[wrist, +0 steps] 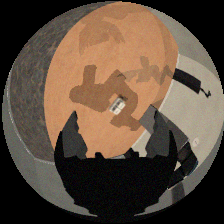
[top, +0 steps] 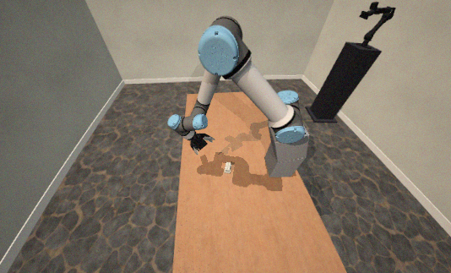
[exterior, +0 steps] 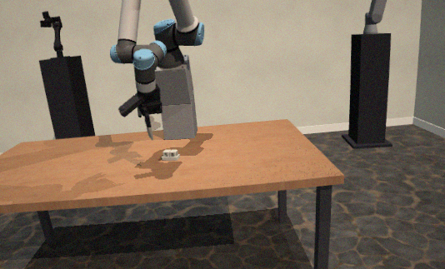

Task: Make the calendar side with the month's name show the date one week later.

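Hovering my gripper (exterior: 147, 123) fully open and empty above the table (exterior: 258, 157), I see the cube calendar (exterior: 170, 155) just beyond it; it looks light, rigid, tiny, so I'd pinch one cube's flat sides.

The top view looks steeply down from high above one short end of the table (top: 236, 227), far back, taking in the whole room. The exterior view stands low off the table's (exterior: 250, 166) long side, facing a wall, at middle distance. The wrist view, a round fisheye, looks down past the gripper (wrist: 117, 135). All three share the calendar (top: 228, 167) (exterior: 170, 155) (wrist: 118, 105).
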{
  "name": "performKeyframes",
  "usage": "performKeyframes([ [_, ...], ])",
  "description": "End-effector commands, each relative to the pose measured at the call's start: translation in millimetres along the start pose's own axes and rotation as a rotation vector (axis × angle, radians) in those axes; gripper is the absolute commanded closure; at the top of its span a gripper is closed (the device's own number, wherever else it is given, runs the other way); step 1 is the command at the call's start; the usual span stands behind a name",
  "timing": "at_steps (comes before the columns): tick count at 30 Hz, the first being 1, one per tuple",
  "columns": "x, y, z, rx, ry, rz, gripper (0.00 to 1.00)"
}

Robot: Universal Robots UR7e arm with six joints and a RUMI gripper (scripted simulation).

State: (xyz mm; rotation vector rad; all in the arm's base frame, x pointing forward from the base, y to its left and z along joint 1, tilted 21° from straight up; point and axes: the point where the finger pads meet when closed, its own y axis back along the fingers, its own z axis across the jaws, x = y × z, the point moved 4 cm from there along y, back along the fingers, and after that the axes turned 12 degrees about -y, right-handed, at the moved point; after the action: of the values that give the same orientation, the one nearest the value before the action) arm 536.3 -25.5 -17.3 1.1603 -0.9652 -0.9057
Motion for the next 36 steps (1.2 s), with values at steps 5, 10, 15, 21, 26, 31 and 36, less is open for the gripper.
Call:
performKeyframes([
  [5,0.2,0.6,-0.2,0.001,0.0,0.001,0.0],
  [10,0.2,0.6,-0.2,0.001,0.0,0.001,0.0],
  [15,0.2,0.6,-0.2,0.001,0.0,0.001,0.0],
  [21,-0.4,-1.4,0.9,0.001,-0.003,-0.001,0.0],
  [26,-1.5,-10.3,3.3,0.011,-0.025,-0.007,0.0],
  [31,-4.9,-28.4,8.1,0.04,-0.077,-0.017,0.0],
  [36,-8.5,-43.4,13.3,0.066,-0.123,-0.026,0.0],
])
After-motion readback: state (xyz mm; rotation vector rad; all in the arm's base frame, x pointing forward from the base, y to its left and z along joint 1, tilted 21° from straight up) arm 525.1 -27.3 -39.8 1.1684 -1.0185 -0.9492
